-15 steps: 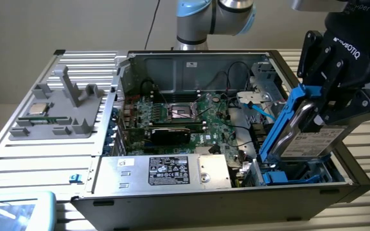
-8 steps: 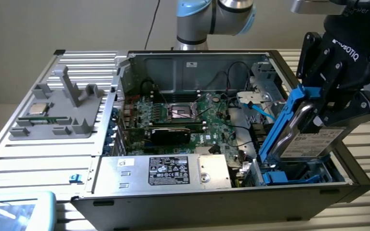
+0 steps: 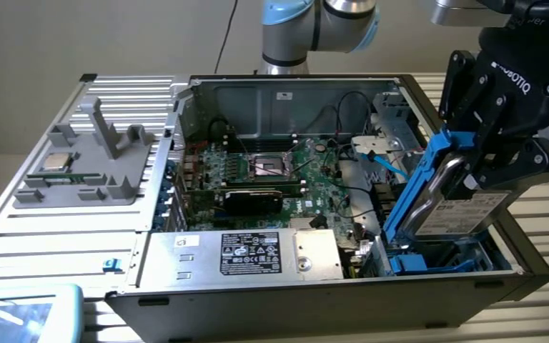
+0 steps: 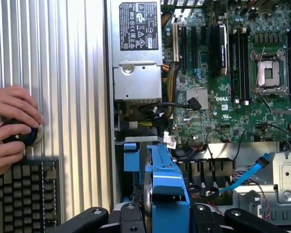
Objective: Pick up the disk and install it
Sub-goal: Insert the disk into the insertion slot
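- pincer (image 3: pixel 489 171), black, two-fingered, was clamped shut on the disk (image 3: pixel 449 211). one finger pressed each flat face; jaws partway closed on its thickness.
- disk was off the bench, standing on edge and tilted, upper end leaning toward the exterior view's right. grey metal body, white printed label facing the camera, bright blue carrier frame along its edge.
- disk hung over the open computer case (image 3: pixel 255 304), in the corner at the exterior view's right, directly above the blue drive bay (image 3: pixel 437 263). its lower end dipped to the mouth of the bay; couldn't tell if it touched.
- from the wrist camera: blue carrier of the disk (image 4: pixel 167 187) ran edge-on between the black fingers (image 4: pixel 94 217), pincer (image 4: pixel 165 219) straddling it.
- inside the case: green motherboard (image 3: pixel 294 168) with a bare cpu socket, a silver power supply (image 3: pixel 255 254) with a black-and-white label along the front wall, and a blue data cable (image 3: pixel 389 166) looping near the disk's upper end.
- case sat on a ribbed aluminium bench (image 3: pixel 55 246). well apart from the disk, toward the exterior view's left, a grey plastic fixture (image 3: pixel 94 175) stood on the bench with a small square silver chip (image 3: pixel 57 161) resting on it.
- robot arm (image 3: pixel 303 25) rose behind the case.
- wrist camera also caught a person's hand (image 4: pixel 12 109) on a small round dark knob, just beside a keyboard (image 4: pixel 24 194), both on the bench outside the case.
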You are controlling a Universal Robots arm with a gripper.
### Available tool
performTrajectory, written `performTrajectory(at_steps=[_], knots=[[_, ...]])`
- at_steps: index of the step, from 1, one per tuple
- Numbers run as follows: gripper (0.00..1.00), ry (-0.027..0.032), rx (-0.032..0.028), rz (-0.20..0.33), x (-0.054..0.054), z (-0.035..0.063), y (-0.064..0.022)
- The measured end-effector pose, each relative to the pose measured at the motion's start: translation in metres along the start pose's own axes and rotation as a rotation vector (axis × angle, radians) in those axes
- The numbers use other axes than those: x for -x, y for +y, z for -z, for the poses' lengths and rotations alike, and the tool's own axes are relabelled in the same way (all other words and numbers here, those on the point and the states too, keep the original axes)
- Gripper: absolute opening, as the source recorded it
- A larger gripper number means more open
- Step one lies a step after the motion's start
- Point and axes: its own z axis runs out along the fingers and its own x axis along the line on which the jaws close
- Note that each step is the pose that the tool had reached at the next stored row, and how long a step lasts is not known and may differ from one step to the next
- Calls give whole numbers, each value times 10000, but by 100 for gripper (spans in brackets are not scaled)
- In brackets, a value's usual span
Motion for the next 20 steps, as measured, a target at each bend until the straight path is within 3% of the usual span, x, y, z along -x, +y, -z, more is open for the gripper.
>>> performTrajectory(at_steps=[20], knots=[[37,0,28,1,-13,-112,-14]])
